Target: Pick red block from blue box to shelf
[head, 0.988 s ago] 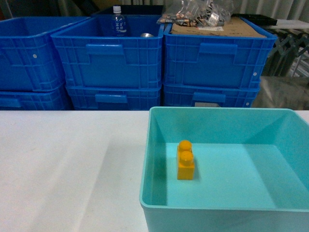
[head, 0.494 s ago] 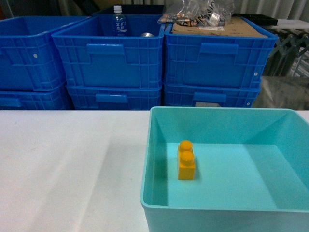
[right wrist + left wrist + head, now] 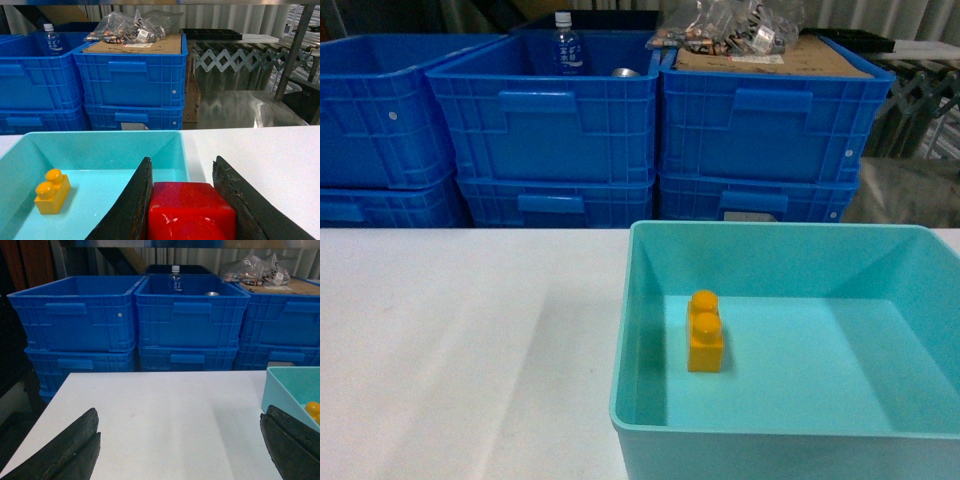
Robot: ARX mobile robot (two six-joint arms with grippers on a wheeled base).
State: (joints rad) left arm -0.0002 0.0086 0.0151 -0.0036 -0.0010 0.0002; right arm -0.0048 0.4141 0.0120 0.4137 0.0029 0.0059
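Between end effector (image 3: 192,200) fingers, red block (image 3: 191,210)

I count one turquoise tub (image 3: 770,245), one yellow brick (image 3: 705,332), one red block (image 3: 191,210), one water bottle (image 3: 565,45) and at least six blue crates (image 3: 550,125).

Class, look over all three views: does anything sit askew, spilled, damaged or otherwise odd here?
Nothing stands out. The yellow brick stands upright on the floor of the blue box, the right tool grips the red block squarely, the left tool is open over the white table, and the dark blue crates are stacked evenly.
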